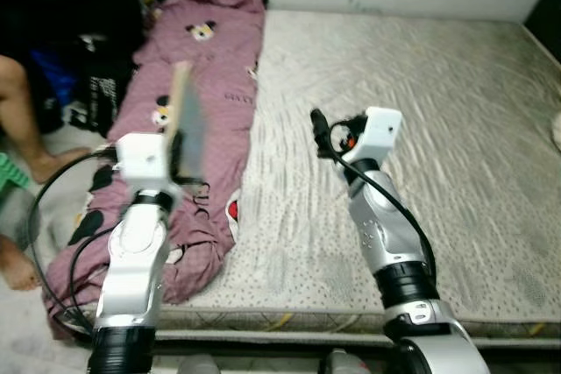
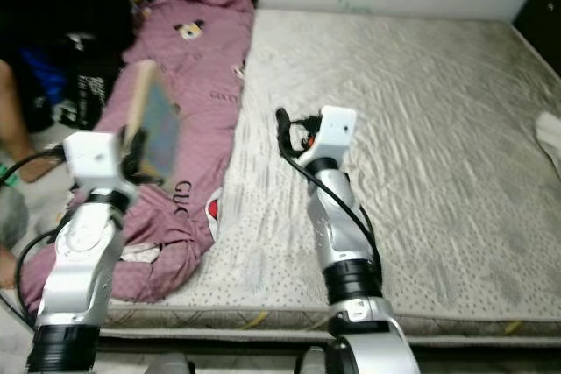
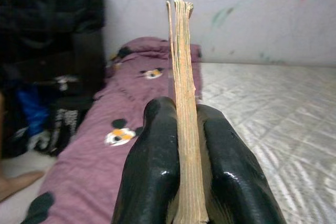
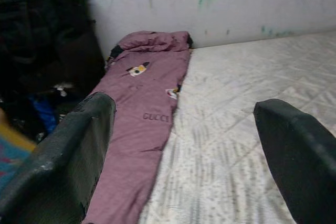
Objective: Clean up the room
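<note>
We saw the left tool (image 3: 189, 145) clenched on a thin book (image 1: 187, 120) held upright above the mauve blanket (image 4: 144, 124) printed "GUCCI" along the bed's (image 1: 421, 129) left edge, while the right tool (image 4: 191, 145) hovered released over the mattress.

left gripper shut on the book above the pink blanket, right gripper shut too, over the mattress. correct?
Not quite. The right gripper is open: the right wrist view shows its two fingers wide apart with nothing between them. The rest holds: the left gripper is shut on the book above the pink blanket, and the right one is over the mattress.
</note>
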`<state>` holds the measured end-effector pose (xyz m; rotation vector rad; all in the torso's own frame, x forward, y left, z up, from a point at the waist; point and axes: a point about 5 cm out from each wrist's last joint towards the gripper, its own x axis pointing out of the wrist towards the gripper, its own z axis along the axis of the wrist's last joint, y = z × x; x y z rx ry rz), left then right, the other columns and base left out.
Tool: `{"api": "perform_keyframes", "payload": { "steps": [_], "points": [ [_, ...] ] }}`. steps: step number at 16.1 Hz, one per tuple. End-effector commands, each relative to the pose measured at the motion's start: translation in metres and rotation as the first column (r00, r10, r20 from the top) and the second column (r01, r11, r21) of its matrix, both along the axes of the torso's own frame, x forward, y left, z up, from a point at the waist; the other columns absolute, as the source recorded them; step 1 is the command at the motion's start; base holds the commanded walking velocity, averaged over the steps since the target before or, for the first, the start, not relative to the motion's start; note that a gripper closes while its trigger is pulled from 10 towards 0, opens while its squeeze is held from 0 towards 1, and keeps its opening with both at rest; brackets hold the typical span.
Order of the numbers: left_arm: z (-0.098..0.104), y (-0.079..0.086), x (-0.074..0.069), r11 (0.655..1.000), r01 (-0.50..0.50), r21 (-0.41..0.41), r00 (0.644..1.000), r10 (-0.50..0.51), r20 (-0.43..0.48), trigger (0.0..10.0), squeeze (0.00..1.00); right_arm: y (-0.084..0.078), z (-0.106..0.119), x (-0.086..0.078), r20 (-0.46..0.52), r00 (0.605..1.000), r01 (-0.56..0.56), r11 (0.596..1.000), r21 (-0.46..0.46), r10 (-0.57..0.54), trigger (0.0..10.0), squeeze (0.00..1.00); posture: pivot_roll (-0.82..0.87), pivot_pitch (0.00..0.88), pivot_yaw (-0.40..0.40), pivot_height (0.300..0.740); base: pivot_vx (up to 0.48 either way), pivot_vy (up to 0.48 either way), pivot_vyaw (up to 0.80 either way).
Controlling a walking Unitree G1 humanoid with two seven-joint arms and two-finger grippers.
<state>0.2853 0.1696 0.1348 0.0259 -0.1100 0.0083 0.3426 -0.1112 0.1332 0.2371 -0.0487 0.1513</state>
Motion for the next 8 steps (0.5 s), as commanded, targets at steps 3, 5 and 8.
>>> {"api": "perform_keyframes", "payload": {
  "steps": [3, 5, 8],
  "points": [
    [0.0088, -0.0081, 0.0022, 0.999, 0.031, -0.020, 0.998, -0.030, 0.051, 10.0, 0.00, -0.0062, 0.0017, -0.0002, 0.007, 1.000, 0.023, 1.000, 0.000, -0.023, 10.0, 0.00, -0.03, 0.000, -0.005, 0.740, 0.000, 0.000, 0.00],
    [0.0078, -0.0108, 0.0029, 0.999, 0.046, -0.020, 0.998, -0.045, 0.043, 10.0, 0.00, -0.0050, 0.0045, 0.0023, 0.012, 1.000, 0.023, 1.000, -0.005, -0.023, 10.0, 0.00, -0.03, 0.000, -0.004, 0.740, 0.000, 0.000, 0.00],
    [0.0045, -0.0116, 0.0018, 0.999, 0.044, -0.023, 0.999, -0.043, 0.031, 10.0, 0.00, -0.0027, 0.0047, 0.0044, 0.007, 0.999, 0.041, 0.997, -0.060, -0.040, 10.0, 0.00, -0.04, 0.000, -0.004, 0.740, 0.000, 0.000, 0.00]
  ]
}}
